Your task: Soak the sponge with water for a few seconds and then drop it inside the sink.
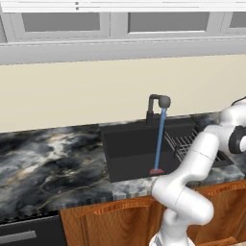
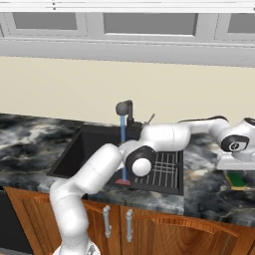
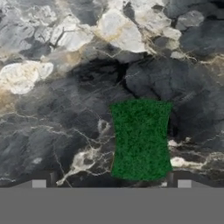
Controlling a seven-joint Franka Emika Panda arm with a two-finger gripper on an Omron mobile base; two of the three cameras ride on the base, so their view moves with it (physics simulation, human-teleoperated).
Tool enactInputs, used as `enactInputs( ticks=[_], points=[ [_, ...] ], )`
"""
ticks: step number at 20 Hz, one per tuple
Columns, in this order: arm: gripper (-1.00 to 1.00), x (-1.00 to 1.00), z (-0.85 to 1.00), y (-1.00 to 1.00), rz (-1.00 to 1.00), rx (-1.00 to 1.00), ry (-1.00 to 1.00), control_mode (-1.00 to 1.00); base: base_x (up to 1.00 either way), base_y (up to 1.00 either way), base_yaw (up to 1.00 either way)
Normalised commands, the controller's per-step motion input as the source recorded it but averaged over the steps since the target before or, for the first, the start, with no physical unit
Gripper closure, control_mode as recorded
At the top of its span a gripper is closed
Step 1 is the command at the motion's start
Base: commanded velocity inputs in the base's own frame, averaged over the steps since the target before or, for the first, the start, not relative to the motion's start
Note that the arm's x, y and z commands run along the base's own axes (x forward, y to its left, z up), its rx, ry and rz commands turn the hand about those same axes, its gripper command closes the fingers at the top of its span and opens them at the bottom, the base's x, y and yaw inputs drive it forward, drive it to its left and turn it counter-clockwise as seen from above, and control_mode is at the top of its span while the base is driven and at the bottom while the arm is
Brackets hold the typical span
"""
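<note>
The sponge [image 3: 141, 139] lies flat on the marbled counter with its green layer up; its yellow side [image 2: 237, 180] shows in the right base view, right of the sink [image 2: 94, 147]. My gripper [image 3: 111, 183] hangs straight above it, open, and the sponge sits between the tips, nearer the right fingertip [image 3: 183, 183]. The hand [image 2: 233, 160] hovers just over the sponge. Water [image 1: 159, 139] falls as a thin blue stream from the dark tap [image 1: 158, 102] into the black sink [image 1: 129, 149] and ends on a reddish patch [image 1: 156, 171].
A wire rack [image 2: 164, 169] fills the right part of the basin, between the stream and the sponge. The arm's elbow [image 2: 139, 162] hangs over the sink's front. Wooden cabinet doors [image 1: 110, 221] run below the counter. A beige wall [image 1: 72, 96] backs it.
</note>
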Motion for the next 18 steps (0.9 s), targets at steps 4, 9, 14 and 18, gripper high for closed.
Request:
enactInputs(
  ticks=[4, 9, 14, 18],
  points=[
    [-1.00, 0.01, -0.06, -0.18, 0.00, 0.09, 0.00, -1.00, 0.00, 0.00, 0.00],
    [-1.00, 0.08, -0.08, -0.15, 0.00, 0.10, 0.02, -1.00, 0.00, 0.00, 0.00],
    [-1.00, 0.22, -0.04, -0.03, 0.00, 0.03, 0.04, -1.00, 0.00, 0.00, 0.00],
    [-1.00, 0.18, 0.00, -0.07, 0.00, 0.00, 0.05, -1.00, 0.00, 0.00, 0.00]
  ],
)
